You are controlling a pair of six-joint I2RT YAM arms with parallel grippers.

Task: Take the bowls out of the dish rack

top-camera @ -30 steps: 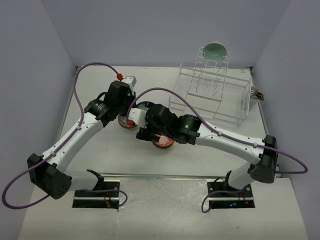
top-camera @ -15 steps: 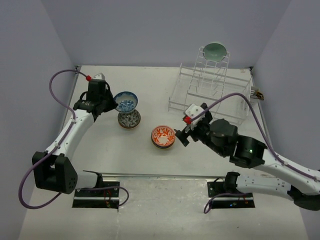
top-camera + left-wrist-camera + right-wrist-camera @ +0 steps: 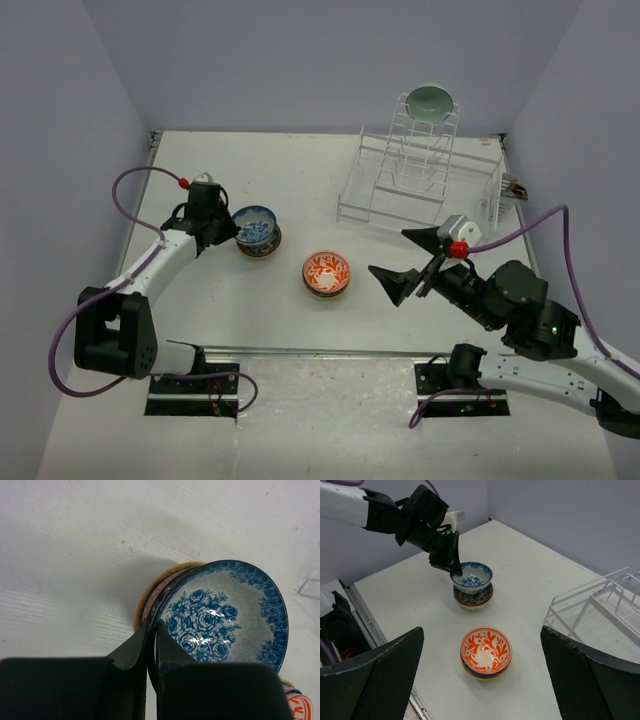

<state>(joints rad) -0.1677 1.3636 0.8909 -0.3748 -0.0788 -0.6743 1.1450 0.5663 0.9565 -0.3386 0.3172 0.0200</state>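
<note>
Left gripper (image 3: 151, 628), clamped on the blue-floral ceramic bowl (image 3: 225, 615) rim, has lowered it onto a dark patterned bowl (image 3: 471, 598); right gripper (image 3: 390, 252), spread wide, has withdrawn. A pale-green bowl (image 3: 428, 100) apparently remains atop the white wire dish rack (image 3: 420, 192).

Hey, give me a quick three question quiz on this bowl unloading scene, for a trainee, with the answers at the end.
1. True or false: the right gripper holds a bowl.
2. Which bowl's rim do the left gripper jaws pinch? A orange, B blue floral bowl, C green.
3. How many bowls sit on the dish rack?
Key: 1 false, its jaws are open and empty. 2 B. 3 one, the green bowl on the tall tier.
</note>
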